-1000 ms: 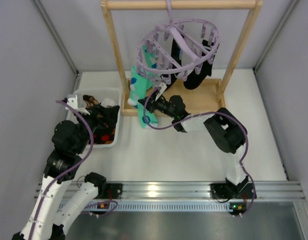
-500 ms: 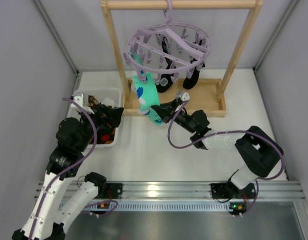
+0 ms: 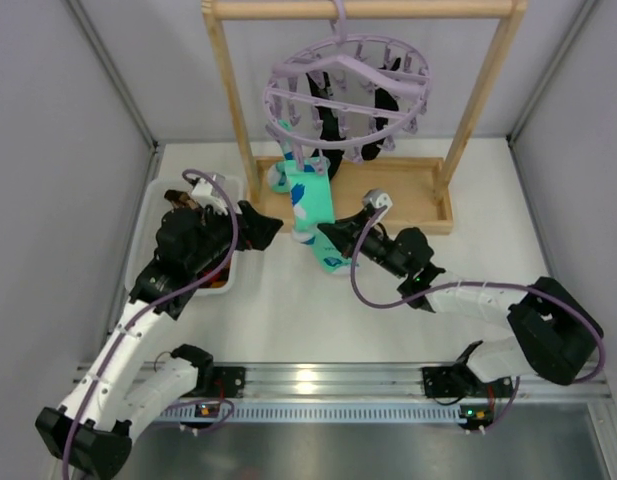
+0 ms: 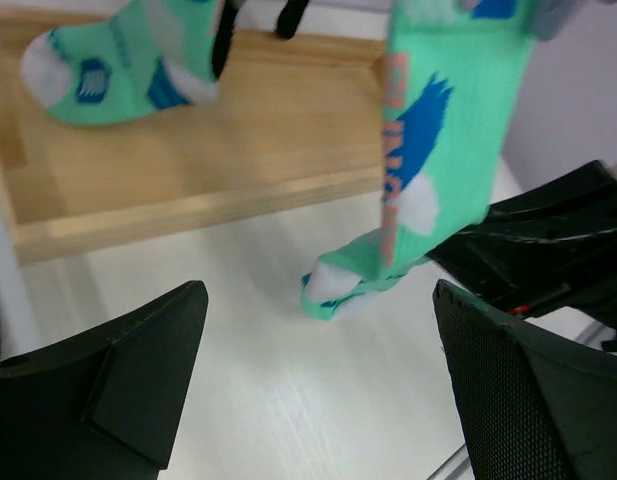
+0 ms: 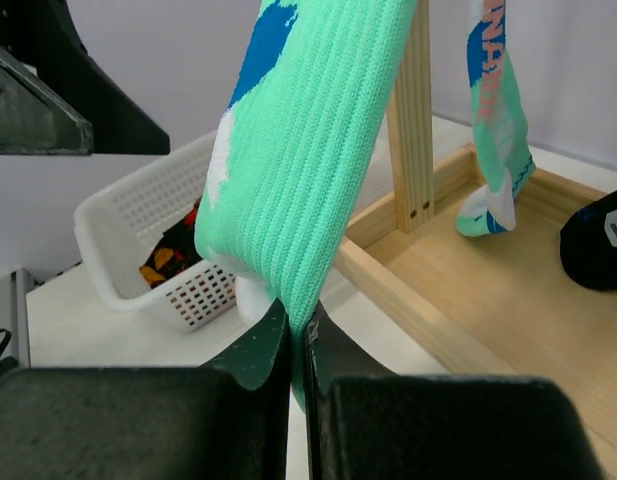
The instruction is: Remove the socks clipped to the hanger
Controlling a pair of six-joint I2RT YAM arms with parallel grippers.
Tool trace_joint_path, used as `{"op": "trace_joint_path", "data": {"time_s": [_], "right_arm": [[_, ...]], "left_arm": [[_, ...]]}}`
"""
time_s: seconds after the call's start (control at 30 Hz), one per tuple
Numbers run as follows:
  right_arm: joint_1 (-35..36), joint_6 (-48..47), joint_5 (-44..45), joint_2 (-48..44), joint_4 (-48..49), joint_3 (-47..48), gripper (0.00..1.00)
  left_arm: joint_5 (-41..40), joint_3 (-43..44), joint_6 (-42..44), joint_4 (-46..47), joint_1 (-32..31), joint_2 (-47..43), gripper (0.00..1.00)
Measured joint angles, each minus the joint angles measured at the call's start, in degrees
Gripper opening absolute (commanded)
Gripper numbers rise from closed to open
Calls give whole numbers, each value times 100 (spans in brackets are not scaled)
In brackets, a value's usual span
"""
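The lilac hanger (image 3: 348, 95) hangs by its hook from the wooden frame. A mint-green sock (image 3: 315, 205) hangs from one of its clips, stretched down and forward. My right gripper (image 3: 328, 243) is shut on that sock's lower part, seen in the right wrist view (image 5: 308, 150). A second mint-green sock (image 5: 496, 130) hangs behind it over the wooden base. Black socks (image 3: 378, 110) hang from the ring's far side. My left gripper (image 3: 271, 226) is open and empty, just left of the held sock (image 4: 428, 160).
The light wooden frame (image 3: 226, 100) stands at the back on its tray-like base (image 3: 408, 195). A white basket (image 3: 226, 262) with red-orange-black patterned socks (image 5: 168, 262) sits at the left. Grey walls close in both sides.
My right gripper has pulled the mint-green sock forward and up, away from the frame. My left arm has swung from over the basket toward the sock. The hanger has swung.
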Motion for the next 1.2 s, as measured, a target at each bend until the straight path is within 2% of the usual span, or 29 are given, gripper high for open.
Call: {"op": "trace_joint_path", "data": {"time_s": [0.13, 0.23, 0.33, 0.7, 0.93, 1.2], "right_arm": [[0, -2, -68, -551, -446, -109, 0], [-2, -2, -173, -994, -828, -195, 0], [-4, -13, -289, -1370, -1185, -195, 0], [-7, -122, -667, -2227, -2223, -195, 0], [-9, -186, -846, -2387, -2500, -195, 0], [-9, -210, -935, -2498, -2649, -195, 0]], "left_arm": [[911, -107, -9, 1327, 0, 96, 98], [1327, -72, -42, 2227, 0, 463, 98], [1521, 111, -4, 2726, 0, 999, 98], [2173, 885, -72, 3939, 0, 2269, 96], [2413, 1425, -428, 4544, 0, 2946, 92], [2562, 1663, -715, 4861, -151, 3423, 89]]}}
